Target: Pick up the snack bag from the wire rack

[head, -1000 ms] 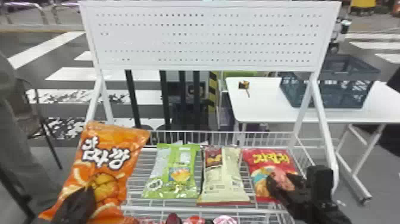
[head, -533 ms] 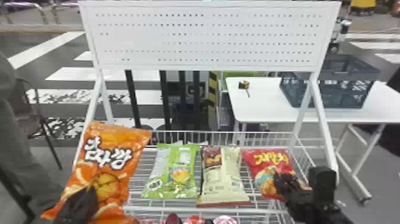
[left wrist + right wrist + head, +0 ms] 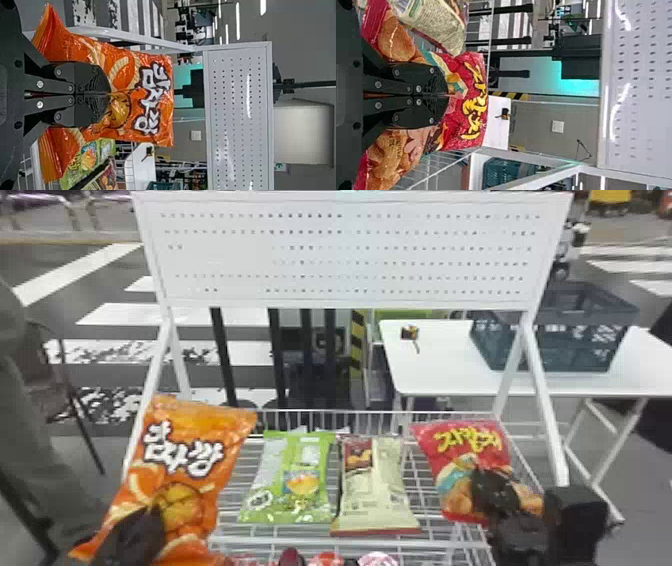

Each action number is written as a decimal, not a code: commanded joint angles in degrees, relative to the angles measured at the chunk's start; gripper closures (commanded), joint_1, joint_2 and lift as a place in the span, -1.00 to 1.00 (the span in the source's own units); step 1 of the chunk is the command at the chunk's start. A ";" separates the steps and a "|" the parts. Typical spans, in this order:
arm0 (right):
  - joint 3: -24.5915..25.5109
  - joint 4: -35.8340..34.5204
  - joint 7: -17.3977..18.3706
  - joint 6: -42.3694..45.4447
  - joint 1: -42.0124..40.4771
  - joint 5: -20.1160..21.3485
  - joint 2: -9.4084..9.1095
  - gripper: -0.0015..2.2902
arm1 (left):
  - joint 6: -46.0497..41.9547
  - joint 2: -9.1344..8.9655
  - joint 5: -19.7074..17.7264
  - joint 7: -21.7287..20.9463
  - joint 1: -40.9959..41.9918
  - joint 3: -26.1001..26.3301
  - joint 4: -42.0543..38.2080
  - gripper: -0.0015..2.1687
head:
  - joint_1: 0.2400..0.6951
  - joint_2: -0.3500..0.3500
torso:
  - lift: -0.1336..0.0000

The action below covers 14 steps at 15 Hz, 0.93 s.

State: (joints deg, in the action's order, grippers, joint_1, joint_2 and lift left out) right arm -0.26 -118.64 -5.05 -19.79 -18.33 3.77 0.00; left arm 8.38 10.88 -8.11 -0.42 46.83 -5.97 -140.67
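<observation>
Red snack bag (image 3: 462, 440): it is seen at the right end of the wire rack (image 3: 350, 543); whether it is carried there by the wires cannot quite be told
Right gripper (image 3: 481, 485): it is brought narrow, with the front of the red bag pinched; in the right wrist view its two fingertips are seen together at the bag's face
Orange snack bag (image 3: 187, 435): it is placed at the rack's left end, tilted, and more space is taken by it than by the other bags
Left gripper (image 3: 154, 515): it is also closed up, and the orange bag is held between its fingers
Green bag (image 3: 275, 470): it is laid on the rack, beside the cream bag (image 3: 377, 490), between the two held ones
Perforated board (image 3: 350, 255): it is fixed on white posts above the rack
White table (image 3: 440, 370): it is seen behind, with a dark crate (image 3: 555, 352) standing on it
</observation>
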 commanded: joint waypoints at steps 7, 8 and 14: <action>-0.88 -16.36 -0.05 17.36 -22.45 -7.37 -0.05 0.87 | -0.33 0.19 -0.24 0.07 0.10 -0.27 -0.04 0.78 | 0.14 0.00 | 1.00; -0.80 -16.54 -0.05 20.00 -24.47 -7.64 -0.05 0.87 | -0.33 0.19 -0.24 0.07 0.10 -0.35 -0.04 0.78 | 0.14 0.00 | 1.00; 2.28 -19.79 -0.93 25.45 -32.12 -11.77 -0.05 0.87 | -0.33 -0.07 -0.24 0.15 0.10 -0.44 -0.04 0.78 | 0.14 0.00 | 1.00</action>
State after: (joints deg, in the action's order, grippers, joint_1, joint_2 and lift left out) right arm 1.60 -137.74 -5.92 5.08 -49.10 -7.61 0.00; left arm 8.05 10.90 -8.43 -0.29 46.93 -6.46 -140.71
